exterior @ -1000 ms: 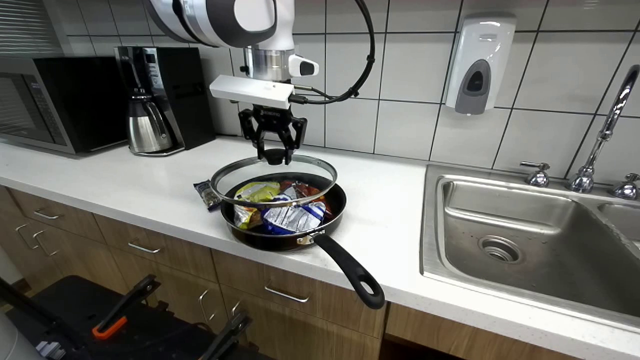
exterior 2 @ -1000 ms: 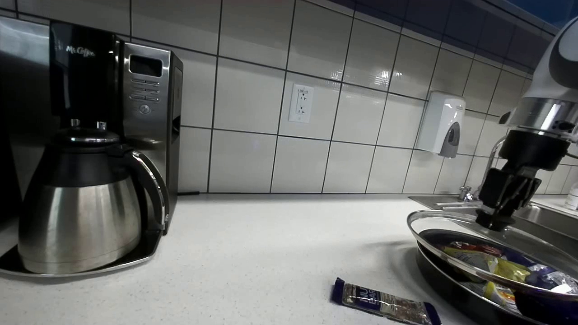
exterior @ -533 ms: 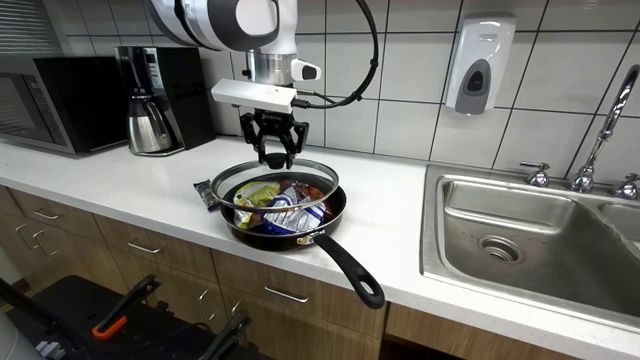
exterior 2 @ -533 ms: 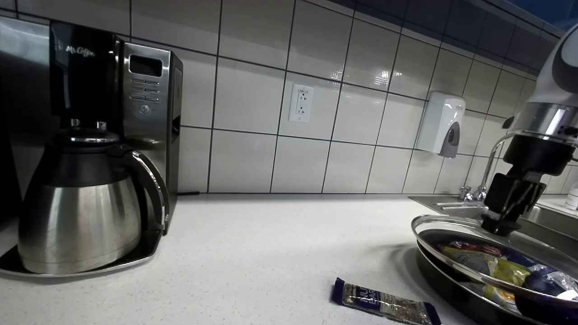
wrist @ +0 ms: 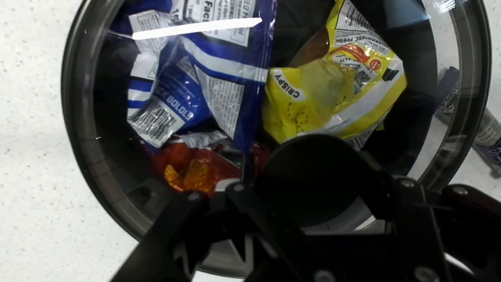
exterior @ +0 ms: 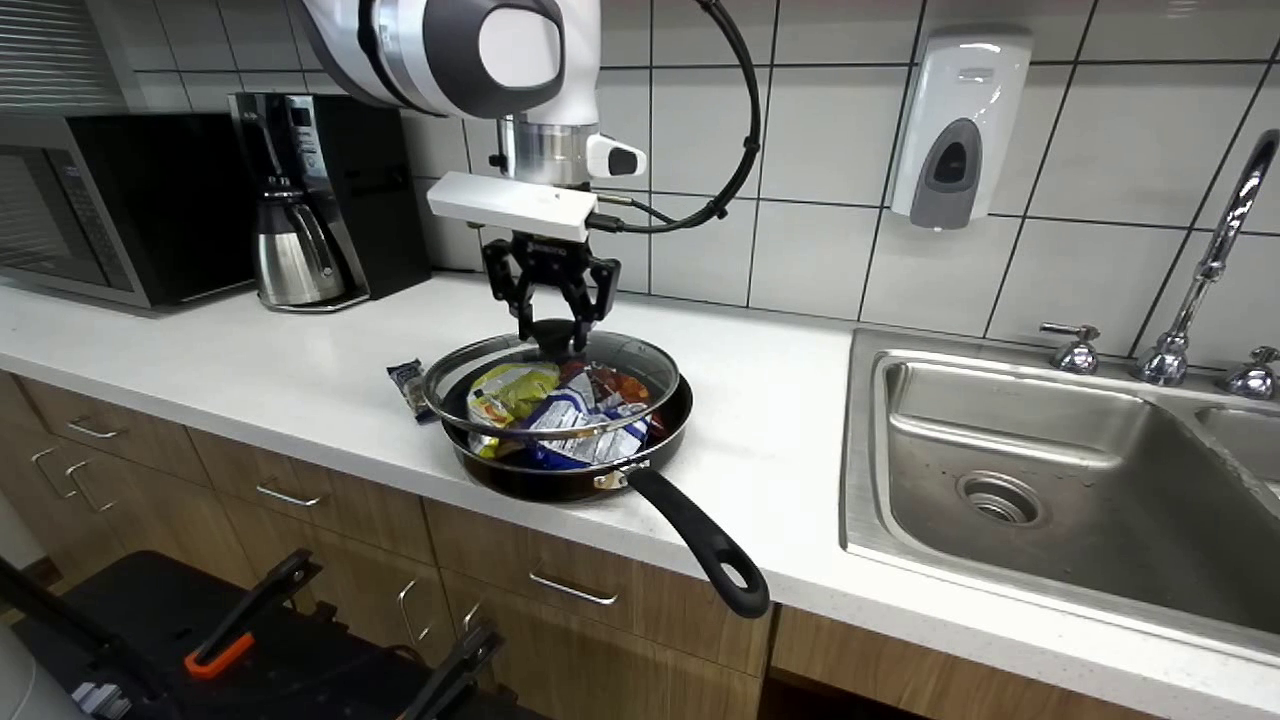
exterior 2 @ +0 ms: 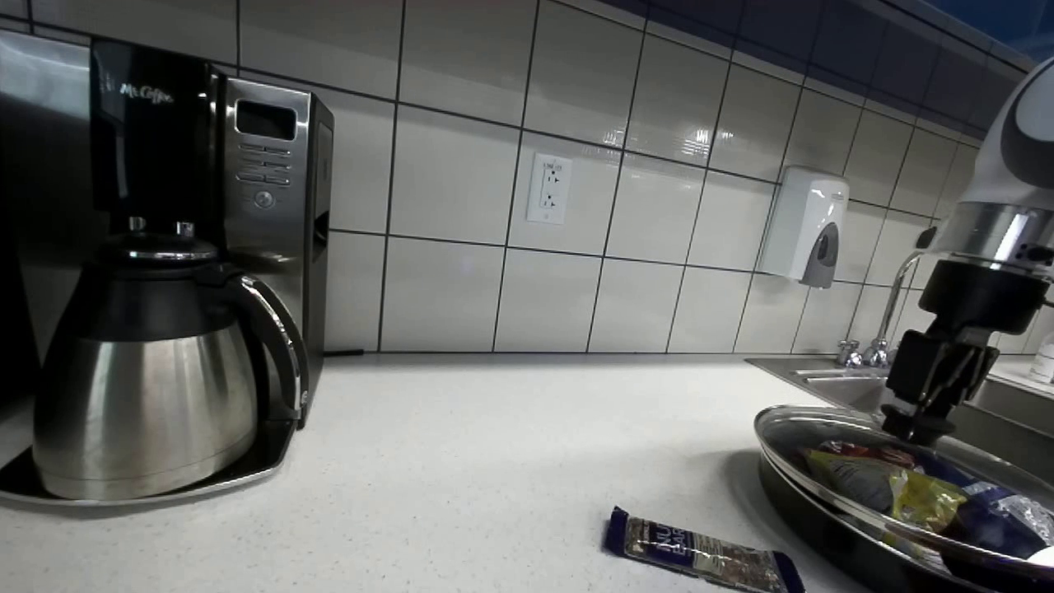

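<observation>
A glass lid (exterior: 548, 392) over a filled frying pan (exterior: 530, 486)

The gripper (exterior: 552, 338) has its jaws part-way apart, clamped about the black knob (wrist: 313, 184) of the glass lid. The frying pan stands on the counter (exterior: 770, 420); in an exterior view its handle (exterior: 700, 537) points between 4 and 5 o'clock, a nut bar (exterior: 413, 390) lies outside just past 9, the sink (exterior: 1100, 545) is just past 3, and the coffee maker (exterior: 375, 200) is between 10 and 11. Beneath the lid, reckoned from the knob in the wrist view, are a red bag (wrist: 197, 170) at 9 o'clock, a blue bag (wrist: 203, 74) between 10 and 11, and a yellow bag (wrist: 332, 94) at 12. Progress, as judged from this moment: the bags are in and the lid covers most of the frying pan. It appears displaced toward 11 o'clock, by offset or height, and contact cannot be confirmed; flush seating and release of the knob appear undone.
</observation>
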